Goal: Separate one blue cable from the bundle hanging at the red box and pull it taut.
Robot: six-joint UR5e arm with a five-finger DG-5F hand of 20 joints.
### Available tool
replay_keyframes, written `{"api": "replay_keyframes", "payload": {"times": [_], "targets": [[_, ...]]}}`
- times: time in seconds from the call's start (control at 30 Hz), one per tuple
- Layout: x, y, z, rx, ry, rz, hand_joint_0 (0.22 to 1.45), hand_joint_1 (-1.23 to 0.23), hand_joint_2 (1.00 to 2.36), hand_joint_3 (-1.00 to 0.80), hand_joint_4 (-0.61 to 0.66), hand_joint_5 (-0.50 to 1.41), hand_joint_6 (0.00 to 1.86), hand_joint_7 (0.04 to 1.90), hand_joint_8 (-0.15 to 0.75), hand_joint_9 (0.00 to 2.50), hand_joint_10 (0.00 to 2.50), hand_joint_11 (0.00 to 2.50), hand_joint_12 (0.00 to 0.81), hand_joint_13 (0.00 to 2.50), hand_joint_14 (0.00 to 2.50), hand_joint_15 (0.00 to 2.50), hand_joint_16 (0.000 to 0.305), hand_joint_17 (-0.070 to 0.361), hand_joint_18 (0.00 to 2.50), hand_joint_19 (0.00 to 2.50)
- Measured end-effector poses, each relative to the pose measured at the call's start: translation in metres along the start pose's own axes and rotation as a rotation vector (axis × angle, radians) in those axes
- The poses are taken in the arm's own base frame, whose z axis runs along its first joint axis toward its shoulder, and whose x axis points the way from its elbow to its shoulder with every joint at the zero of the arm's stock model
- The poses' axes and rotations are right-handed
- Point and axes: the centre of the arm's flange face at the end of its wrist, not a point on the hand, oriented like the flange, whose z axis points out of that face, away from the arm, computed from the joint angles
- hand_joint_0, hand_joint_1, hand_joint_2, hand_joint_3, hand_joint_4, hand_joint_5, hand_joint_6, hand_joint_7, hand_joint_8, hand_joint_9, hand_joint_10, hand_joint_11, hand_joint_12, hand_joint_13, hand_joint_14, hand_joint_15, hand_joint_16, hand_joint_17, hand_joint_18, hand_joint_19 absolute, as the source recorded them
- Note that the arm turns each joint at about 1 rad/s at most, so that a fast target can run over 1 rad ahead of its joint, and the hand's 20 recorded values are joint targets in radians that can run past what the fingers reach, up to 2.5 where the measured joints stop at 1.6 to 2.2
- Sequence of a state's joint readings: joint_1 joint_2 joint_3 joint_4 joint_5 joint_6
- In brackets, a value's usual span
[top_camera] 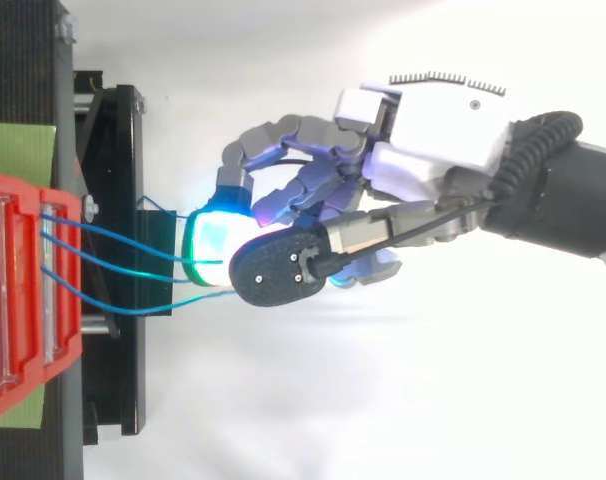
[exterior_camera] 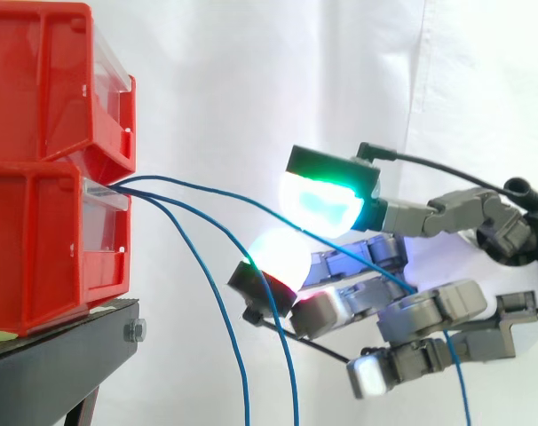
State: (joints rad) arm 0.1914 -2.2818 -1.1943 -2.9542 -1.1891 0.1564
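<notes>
Side view: blue cables (exterior_camera: 248,408) from lower red bin (exterior_camera: 38,257), top cable (exterior_camera: 211,187) in the hand's (exterior_camera: 469,302) pinch.

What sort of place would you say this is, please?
Probably a robot test bench: a white curtain backdrop, red bins on a black stand, and a robot hand pinching a blue cable.

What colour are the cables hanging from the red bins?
The cables are blue, clearest in the side view against the white curtain.

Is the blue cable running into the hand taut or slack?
Slack: the blue cable arcs from the red box to the hand, not straight.
</notes>
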Motion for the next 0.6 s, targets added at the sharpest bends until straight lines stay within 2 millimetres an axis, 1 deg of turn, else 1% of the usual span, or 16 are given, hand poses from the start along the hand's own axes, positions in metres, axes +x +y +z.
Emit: {"api": "replay_keyframes", "payload": {"times": [0.07, 0.13, 0.37, 0.47, 0.6], "targets": [[-0.001, 0.005, -0.003, 0.004, -0.009, -0.01, 0.69, -0.6, 1.0, -0.48, 0.15, -0.29, 0.83, 1.01, 0.248, 0.93, 0.0, 1.45, 0.222, 1.41, 0.67, 1.63, 0.026, 0.059, 0.95, 0.68], [-0.002, 0.008, -0.005, 0.005, -0.019, -0.015, 0.71, -0.6, 1.01, -0.38, 0.15, -0.29, 0.84, 1.03, 0.247, 0.95, 0.0, 1.47, 0.223, 1.41, 0.69, 1.62, 0.026, 0.059, 0.96, 0.69], [-0.004, 0.021, -0.01, -0.004, -0.04, -0.021, 0.72, -0.65, 1.03, -0.2, 0.14, -0.28, 0.87, 1.05, 0.256, 0.99, 0.0, 1.53, 0.229, 1.4, 0.79, 1.58, 0.027, 0.06, 0.96, 0.76], [-0.005, 0.031, -0.013, -0.015, -0.055, -0.029, 0.72, -0.65, 1.03, -0.18, 0.14, -0.28, 0.87, 1.05, 0.264, 1.0, 0.0, 1.55, 0.236, 1.4, 0.81, 1.58, 0.028, 0.062, 0.96, 0.77], [-0.008, 0.042, -0.018, -0.023, -0.082, -0.049, 0.72, -0.66, 1.03, -0.2, 0.15, -0.28, 0.87, 1.05, 0.257, 1.01, 0.0, 1.57, 0.236, 1.39, 0.83, 1.57, 0.029, 0.066, 0.97, 0.78]]}}
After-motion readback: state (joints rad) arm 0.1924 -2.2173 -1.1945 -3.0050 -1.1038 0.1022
